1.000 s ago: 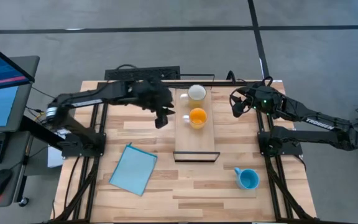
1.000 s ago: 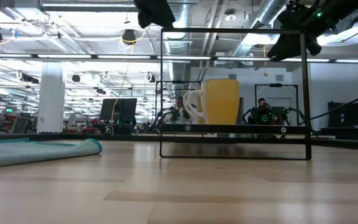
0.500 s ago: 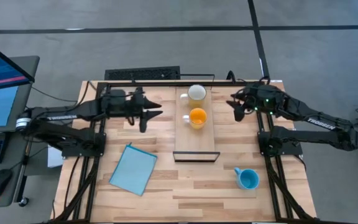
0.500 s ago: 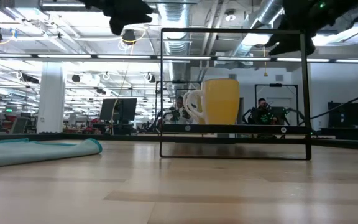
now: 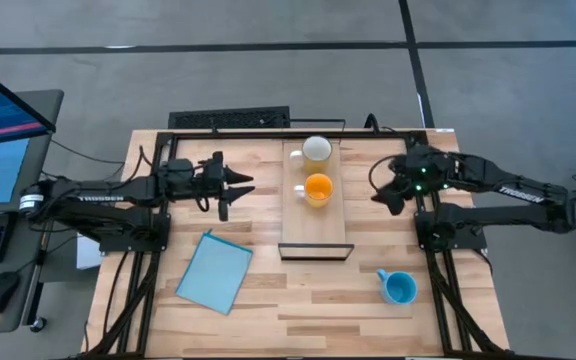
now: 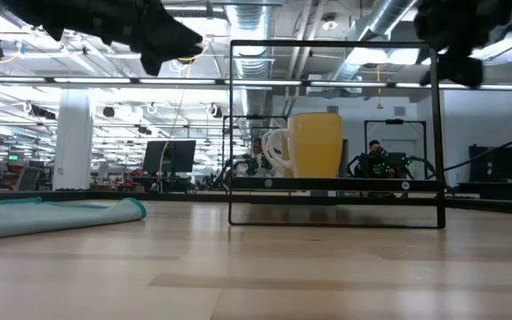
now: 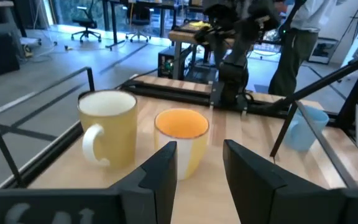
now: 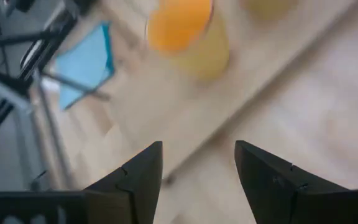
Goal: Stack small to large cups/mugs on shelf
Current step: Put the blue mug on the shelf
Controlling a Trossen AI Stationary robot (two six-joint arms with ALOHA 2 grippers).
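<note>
The pale yellow mug [image 5: 316,150] and the orange mug [image 5: 318,187] stand upright on their bases on the light-wood shelf [image 5: 313,225], the yellow one at its far end. Both show in the left wrist view, the yellow mug [image 7: 107,127] and the orange mug [image 7: 182,134]. The blue mug [image 5: 399,288] stands on the table at the near right. My left gripper [image 5: 230,186] is open and empty, left of the shelf, pointing at the orange mug. My right gripper [image 5: 388,192] is open and empty, right of the shelf.
A light-blue sheet [image 5: 214,271] lies flat on the table at the near left. A thin black wire frame [image 6: 334,44] stands at each end of the shelf. Bare wood lies between the shelf and each gripper.
My left gripper has drawn back from beside the orange mug toward the table's left edge and stayed open. My right gripper has gone a little toward the near edge. The mugs have kept still.
</note>
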